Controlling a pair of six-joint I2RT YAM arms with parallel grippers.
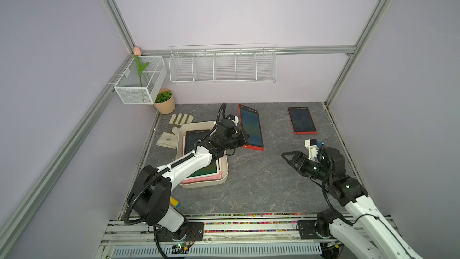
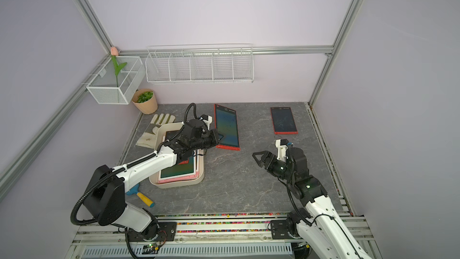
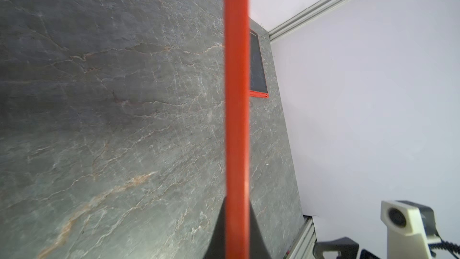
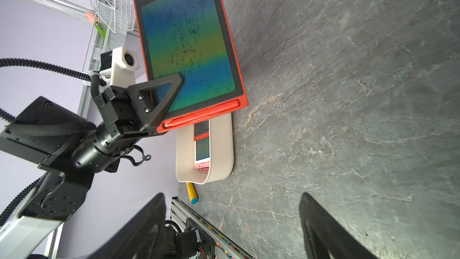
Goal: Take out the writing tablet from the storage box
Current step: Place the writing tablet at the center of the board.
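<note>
My left gripper (image 1: 245, 138) (image 2: 219, 138) is shut on the lower corner of a red-framed writing tablet (image 1: 251, 125) (image 2: 227, 125) (image 4: 186, 41). It holds the tablet tilted, just right of the cream storage box (image 1: 224, 173) (image 2: 201, 170) (image 4: 221, 150). In the left wrist view the tablet's red edge (image 3: 236, 95) runs between the dark fingers (image 3: 257, 235). More tablets (image 1: 202, 170) (image 2: 178, 170) lie stacked in the box, partly under my left arm. My right gripper (image 1: 290, 156) (image 2: 260, 156) (image 4: 232, 203) hangs open and empty over the table to the right.
A second red tablet (image 1: 302, 120) (image 2: 283, 120) (image 3: 258, 71) lies flat at the back right. A work glove (image 1: 174, 128), a plant pot (image 1: 164, 102) and a yellow-handled tool (image 2: 145, 199) sit left of the box. Wire baskets (image 1: 222, 66) hang on the back wall.
</note>
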